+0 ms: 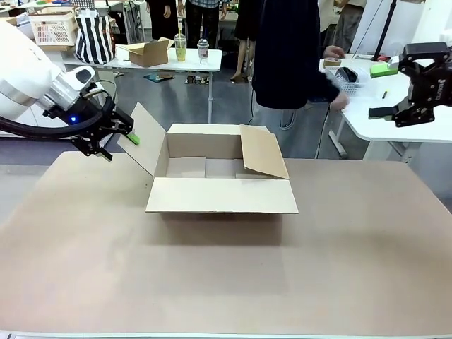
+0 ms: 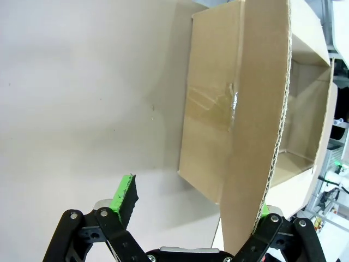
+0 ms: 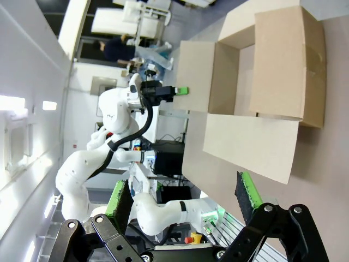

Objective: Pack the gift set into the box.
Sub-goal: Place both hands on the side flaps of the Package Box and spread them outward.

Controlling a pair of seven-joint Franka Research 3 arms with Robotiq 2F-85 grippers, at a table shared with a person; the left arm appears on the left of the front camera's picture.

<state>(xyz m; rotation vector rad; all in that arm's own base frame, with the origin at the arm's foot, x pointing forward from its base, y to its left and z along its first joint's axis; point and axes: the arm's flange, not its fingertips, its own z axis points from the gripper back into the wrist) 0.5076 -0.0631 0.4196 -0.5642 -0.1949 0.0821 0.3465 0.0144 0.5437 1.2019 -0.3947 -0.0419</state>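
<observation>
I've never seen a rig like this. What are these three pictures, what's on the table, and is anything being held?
Two white robot arms work at a table, each ending in a two-finger gripper with green pads. The front picture comes from a fixed camera between the arms, looking across the table at a person standing on the far side. The other two pictures come from cameras on each arm's wrist, looking along that gripper's fingers. On the table stands one cardboard box with its top flaps open. The left gripper straddles the box's left flap, a finger on each side, jaws open, so nothing is clamped. The right gripper hangs in the air, open and empty.
</observation>
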